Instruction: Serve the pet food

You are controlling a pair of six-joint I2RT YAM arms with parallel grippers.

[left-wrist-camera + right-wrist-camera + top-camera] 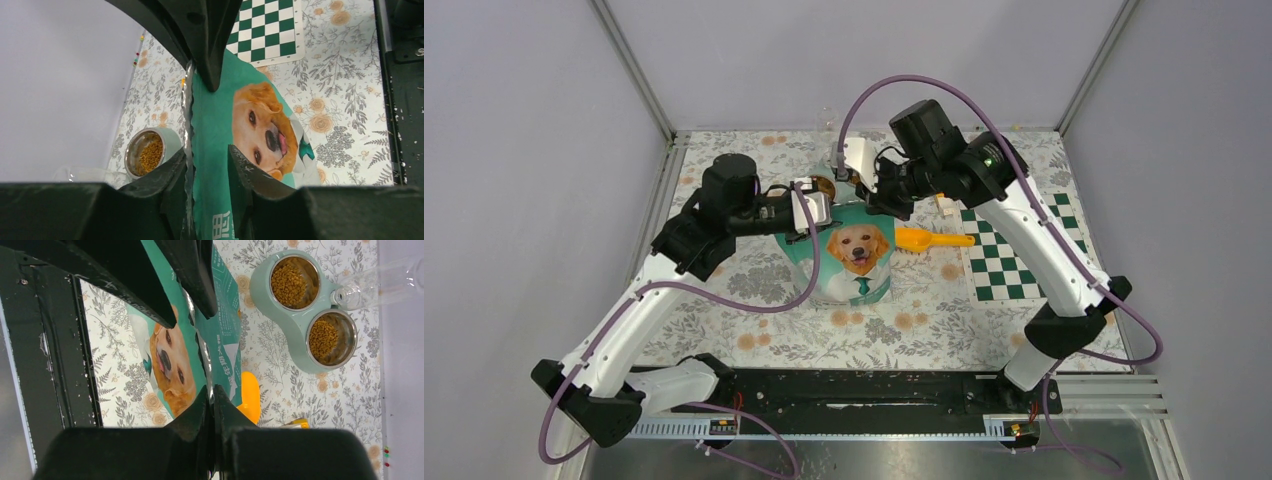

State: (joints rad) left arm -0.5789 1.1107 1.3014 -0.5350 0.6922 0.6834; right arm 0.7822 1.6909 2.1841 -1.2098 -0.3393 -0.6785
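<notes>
Near the middle of the flowered table (pixel 904 330), the teal bag (pixel 856 262) is seen with its printed dog face turned toward the arm bases. The bag's top edge is straddled by the left gripper (pixel 207 155), whose fingers are held apart, the silver seam lying against one of them. Toward the right end of that edge, the foil is pinched by the right gripper (pixel 211 392), its fingers pressed together on it. Just right of the bag, an orange scoop (pixel 929 239) is laid flat, with a green checkered mat (pixel 1004 260) beyond it. Behind the bag, the pet food (pixel 289 282) is held in both steel bowls of a mint-green feeder (pixel 295 322).
</notes>
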